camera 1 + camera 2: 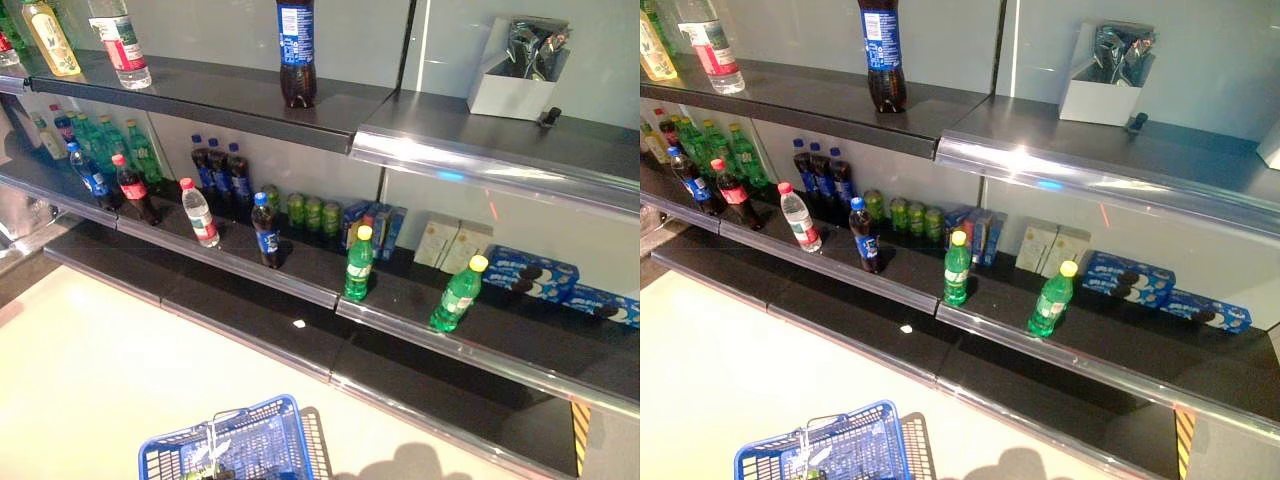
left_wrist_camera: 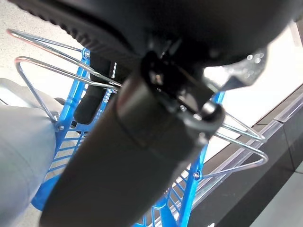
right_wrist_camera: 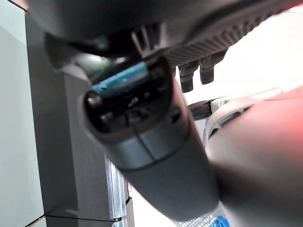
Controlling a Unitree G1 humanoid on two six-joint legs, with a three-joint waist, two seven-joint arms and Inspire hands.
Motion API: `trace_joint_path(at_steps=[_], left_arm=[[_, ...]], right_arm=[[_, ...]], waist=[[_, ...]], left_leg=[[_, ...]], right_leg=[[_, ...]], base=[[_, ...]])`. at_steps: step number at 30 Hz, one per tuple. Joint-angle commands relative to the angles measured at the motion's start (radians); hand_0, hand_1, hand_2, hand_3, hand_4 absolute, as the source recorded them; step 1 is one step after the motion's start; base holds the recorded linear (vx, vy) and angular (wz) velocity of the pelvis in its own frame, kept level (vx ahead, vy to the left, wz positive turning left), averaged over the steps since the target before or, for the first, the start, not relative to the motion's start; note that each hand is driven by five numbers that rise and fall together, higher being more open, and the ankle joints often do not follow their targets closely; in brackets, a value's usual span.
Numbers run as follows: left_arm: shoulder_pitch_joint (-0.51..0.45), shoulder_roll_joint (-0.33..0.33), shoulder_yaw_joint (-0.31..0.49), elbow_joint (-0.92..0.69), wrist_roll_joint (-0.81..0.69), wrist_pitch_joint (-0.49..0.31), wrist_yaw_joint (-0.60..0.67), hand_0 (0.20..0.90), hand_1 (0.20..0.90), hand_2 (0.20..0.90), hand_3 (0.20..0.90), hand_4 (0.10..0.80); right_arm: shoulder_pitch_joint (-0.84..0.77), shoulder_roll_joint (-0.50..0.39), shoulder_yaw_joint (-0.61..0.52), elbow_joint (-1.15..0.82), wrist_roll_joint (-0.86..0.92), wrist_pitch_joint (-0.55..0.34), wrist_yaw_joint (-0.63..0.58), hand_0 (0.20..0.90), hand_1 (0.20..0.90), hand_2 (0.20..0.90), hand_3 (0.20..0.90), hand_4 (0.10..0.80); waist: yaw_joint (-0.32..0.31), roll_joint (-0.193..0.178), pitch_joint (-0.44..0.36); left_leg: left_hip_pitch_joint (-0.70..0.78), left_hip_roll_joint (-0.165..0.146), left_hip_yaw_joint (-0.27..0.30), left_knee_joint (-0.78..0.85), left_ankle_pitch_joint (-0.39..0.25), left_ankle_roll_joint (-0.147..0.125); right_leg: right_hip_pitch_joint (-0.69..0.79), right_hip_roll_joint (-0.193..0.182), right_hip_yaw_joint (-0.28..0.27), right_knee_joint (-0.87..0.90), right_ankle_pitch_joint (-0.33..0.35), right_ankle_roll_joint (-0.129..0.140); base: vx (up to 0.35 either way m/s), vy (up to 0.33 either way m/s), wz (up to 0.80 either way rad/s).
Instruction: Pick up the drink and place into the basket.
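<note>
The blue basket (image 1: 232, 445) hangs low in front of the shelves, at the bottom of the eye views. In the left wrist view my left hand (image 2: 142, 118) is shut on its thin wire handles (image 2: 47, 71), above the blue mesh wall (image 2: 64, 142). Drinks stand on the middle shelf: two green bottles with yellow caps (image 1: 358, 264) (image 1: 458, 294), a dark cola bottle with a blue cap (image 1: 266, 231) and a clear water bottle with a red cap (image 1: 200, 213). My right hand (image 3: 151, 132) hangs away from the shelves, relaxed and holding nothing.
More bottles (image 1: 95, 160) crowd the left of the middle shelf, with green cans (image 1: 313, 213) and boxes (image 1: 450, 243) behind. A tall cola bottle (image 1: 296, 52) and a white box (image 1: 512, 85) stand on the top shelf. A low dark shelf (image 1: 250, 330) juts out below.
</note>
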Motion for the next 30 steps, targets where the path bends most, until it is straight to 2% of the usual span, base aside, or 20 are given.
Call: trace_joint_path(at_steps=[1, 5, 12, 18, 24, 27, 28, 30], left_arm=[[-0.05, -0.053, -0.008, 0.052, 0.003, -0.014, -0.04, 0.3, 0.3, 0.3, 0.2, 0.1], [-0.057, -0.05, -0.009, 0.043, 0.001, -0.004, -0.037, 0.3, 0.3, 0.3, 0.2, 0.1], [-0.059, -0.041, -0.021, 0.029, 0.007, 0.007, -0.039, 0.3, 0.3, 0.3, 0.2, 0.1], [-0.054, -0.058, -0.046, 0.002, -0.021, 0.01, -0.005, 0.3, 0.3, 0.3, 0.2, 0.1], [-0.039, -0.059, -0.054, -0.034, -0.028, 0.021, 0.016, 0.3, 0.3, 0.3, 0.2, 0.1], [-0.012, -0.053, -0.05, -0.082, -0.03, 0.037, 0.031, 0.3, 0.3, 0.3, 0.2, 0.1], [-0.005, -0.053, -0.05, -0.09, -0.031, 0.037, 0.034, 0.3, 0.3, 0.3, 0.2, 0.1], [0.022, -0.045, -0.041, -0.124, -0.039, 0.042, 0.038, 0.3, 0.3, 0.3, 0.2, 0.1]], right_arm=[[-0.024, -0.024, -0.012, 0.094, -0.051, 0.028, -0.072, 0.9, 0.9, 0.9, 0.9, 0.8], [-0.036, -0.037, 0.005, 0.066, -0.106, -0.092, -0.123, 0.9, 0.9, 0.9, 0.9, 0.8], [-0.078, -0.069, 0.032, -0.009, -0.15, -0.174, -0.158, 0.9, 0.9, 0.9, 0.9, 0.8], [-0.059, -0.029, 0.114, -0.149, -0.191, -0.231, -0.237, 0.9, 0.9, 0.9, 0.9, 0.8], [-0.033, -0.033, 0.162, -0.344, -0.191, -0.211, -0.22, 0.9, 0.9, 0.9, 0.9, 0.8], [0.008, -0.059, 0.207, -0.646, -0.206, -0.136, -0.225, 0.9, 0.9, 0.9, 0.9, 0.8], [0.016, -0.065, 0.21, -0.692, -0.214, -0.124, -0.229, 0.9, 0.9, 0.9, 0.9, 0.8], [0.058, -0.108, 0.22, -0.904, -0.215, -0.088, -0.244, 0.9, 0.9, 0.9, 0.9, 0.8]], waist=[[0.011, 0.008, 0.021], [0.013, 0.006, 0.025], [0.02, -0.001, 0.026], [0.012, -0.005, 0.032], [0.002, -0.01, 0.036], [-0.013, -0.015, 0.041], [-0.016, -0.015, 0.041], [-0.032, -0.017, 0.045]], left_leg=[[-0.001, 0.051, 0.055, 0.005, 0.006, 0.003], [0.001, 0.052, 0.053, 0.005, 0.005, 0.001], [0.003, 0.055, 0.056, 0.005, 0.002, 0.001], [0.001, 0.055, 0.06, 0.005, 0.002, 0.008], [0.001, 0.057, 0.059, 0.005, 0.004, 0.007], [0.0, 0.058, 0.06, 0.005, 0.007, 0.006], [0.0, 0.059, 0.06, 0.005, 0.008, 0.006], [-0.002, 0.061, 0.066, 0.005, 0.011, 0.007]], right_leg=[[-0.022, -0.036, 0.017, -0.001, 0.05, -0.001], [-0.021, -0.035, 0.019, -0.001, 0.05, -0.001], [-0.022, -0.033, 0.018, -0.001, 0.05, -0.001], [-0.024, -0.035, 0.023, -0.001, 0.053, 0.0], [-0.025, -0.036, 0.026, -0.001, 0.055, -0.001], [-0.028, -0.036, 0.032, -0.001, 0.057, -0.001], [-0.028, -0.036, 0.033, -0.001, 0.057, 0.0], [-0.033, -0.035, 0.04, -0.001, 0.059, 0.0]], base=[[0.0, 0.0, 0.0], [0.0, 0.0, 0.0], [0.0, 0.0, 0.0], [0.0, 0.0, 0.0], [0.0, 0.0, 0.0], [0.0, 0.0, 0.0], [0.0, 0.0, 0.0], [0.0, 0.0, 0.0]])
